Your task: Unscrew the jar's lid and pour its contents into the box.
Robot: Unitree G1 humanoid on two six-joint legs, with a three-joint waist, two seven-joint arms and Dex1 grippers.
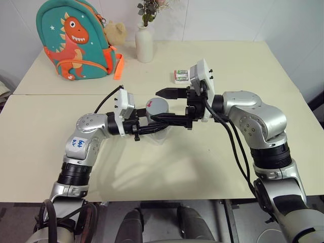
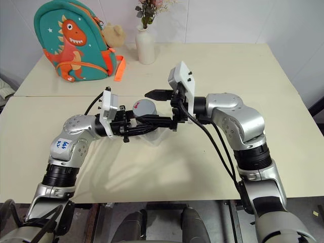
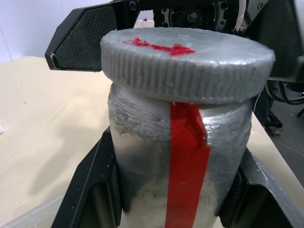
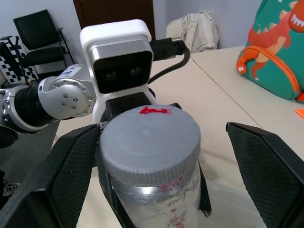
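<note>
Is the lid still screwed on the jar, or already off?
On. The grey lid sits on the mouth of the jar, which the left tool holds upright; the right tool's fingers flank the lid.

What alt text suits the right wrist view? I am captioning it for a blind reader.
A grey lid with a red mark caps a silvery-white jar, with the right gripper open around it, one black jaw on each side. Behind, the left gripper holds the jar above a beige table.

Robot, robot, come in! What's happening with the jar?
Left gripper shut on jar. Right gripper open, straddling lid, which is on. Nothing in the way.
</note>
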